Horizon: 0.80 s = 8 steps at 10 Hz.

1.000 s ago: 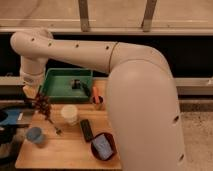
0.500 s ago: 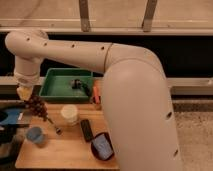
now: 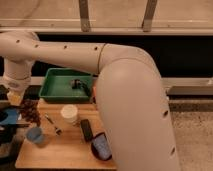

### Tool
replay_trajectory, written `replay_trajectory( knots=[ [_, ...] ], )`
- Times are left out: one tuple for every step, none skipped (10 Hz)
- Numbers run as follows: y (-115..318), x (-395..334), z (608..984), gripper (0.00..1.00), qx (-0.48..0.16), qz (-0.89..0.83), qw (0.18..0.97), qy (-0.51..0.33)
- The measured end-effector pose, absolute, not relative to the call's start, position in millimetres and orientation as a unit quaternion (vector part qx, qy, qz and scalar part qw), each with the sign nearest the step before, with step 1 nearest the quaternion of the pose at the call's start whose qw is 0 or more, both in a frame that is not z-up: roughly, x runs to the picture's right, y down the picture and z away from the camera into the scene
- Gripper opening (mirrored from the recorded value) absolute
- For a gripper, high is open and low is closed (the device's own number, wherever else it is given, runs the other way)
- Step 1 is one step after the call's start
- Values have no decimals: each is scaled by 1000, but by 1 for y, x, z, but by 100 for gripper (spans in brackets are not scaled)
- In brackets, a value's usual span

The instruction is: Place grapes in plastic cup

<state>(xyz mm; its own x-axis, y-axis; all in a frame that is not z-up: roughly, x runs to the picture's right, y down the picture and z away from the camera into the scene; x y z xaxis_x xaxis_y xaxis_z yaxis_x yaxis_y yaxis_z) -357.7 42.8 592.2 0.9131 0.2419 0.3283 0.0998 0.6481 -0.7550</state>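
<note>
The plastic cup [image 3: 35, 135] is seen upright near the table's [image 3: 65, 155] front left. Behind it, the grapes [image 3: 31, 112] hang lengthwise, pointing down, beneath the claw [image 3: 16, 98], apparently pinched by it.

At the left edge, the tan gripper [image 3: 15, 98] hangs over dark purple-red grapes [image 3: 31, 112]. Light blue-grey plastic cup [image 3: 35, 135], cream container [image 3: 69, 114], green tray [image 3: 50, 91], pale wooden table [image 3: 65, 155].

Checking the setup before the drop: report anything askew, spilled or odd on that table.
Nothing looks spilled or damaged. The grapes hang under the gripper at the table's left edge, not yet in the upright plastic cup.
</note>
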Motion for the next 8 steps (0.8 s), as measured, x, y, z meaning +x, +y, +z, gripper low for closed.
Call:
replay_trajectory(
  knots=[
    [48,-360,590,0,-422,35,882,-207],
    [54,-365,587,0,-427,31,879,-210],
    [60,-367,585,0,-432,31,875,-215],
    [68,-369,585,0,-437,31,872,-218],
    [74,-370,586,0,-442,33,868,-222],
    [80,-369,588,0,-448,37,865,-224],
    [84,-367,590,0,-452,41,862,-227],
    [88,-367,591,0,-456,43,859,-229]
  ],
)
